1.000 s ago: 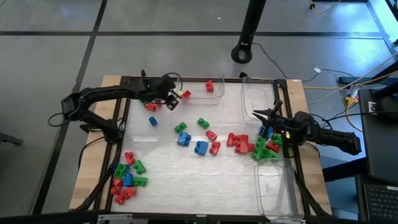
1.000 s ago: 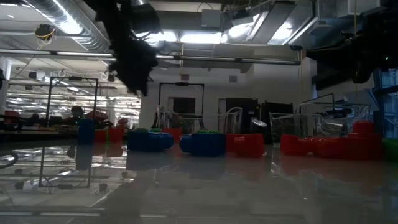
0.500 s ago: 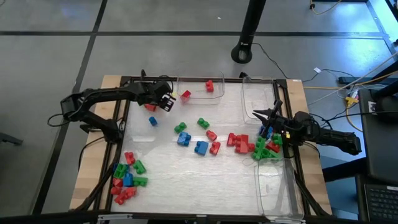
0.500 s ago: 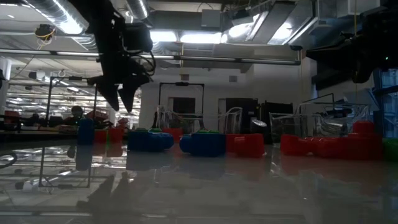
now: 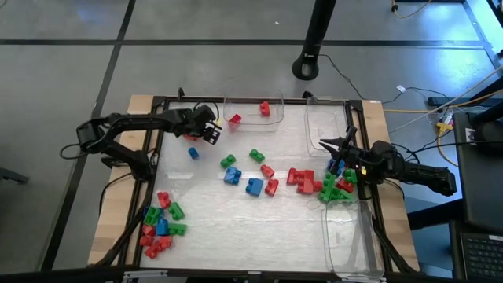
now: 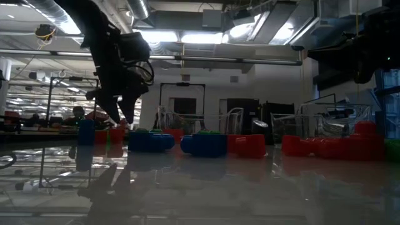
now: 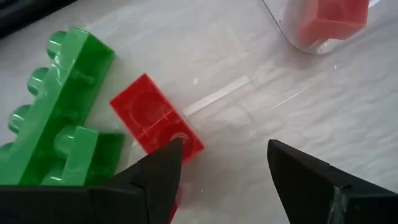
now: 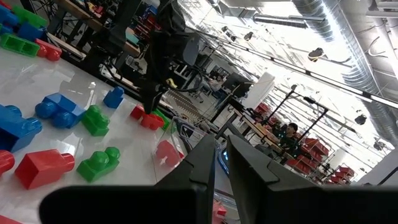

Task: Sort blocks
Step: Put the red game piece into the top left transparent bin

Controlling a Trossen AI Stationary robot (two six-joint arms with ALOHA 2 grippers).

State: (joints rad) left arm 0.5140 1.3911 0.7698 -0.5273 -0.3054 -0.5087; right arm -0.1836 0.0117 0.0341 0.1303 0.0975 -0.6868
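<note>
Red block (image 7: 157, 122) lies before left gripper's (image 7: 224, 168) (open) jaws.

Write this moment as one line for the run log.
left pincer: open, over small red plastic brick beside green studded brick | right pincer: shut, waiting at right edge

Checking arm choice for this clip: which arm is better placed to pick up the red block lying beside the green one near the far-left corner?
Left. The left gripper hangs open right over that red block, beside the green block. The right gripper sits at the table's far right side, near the right-hand pile.
</note>
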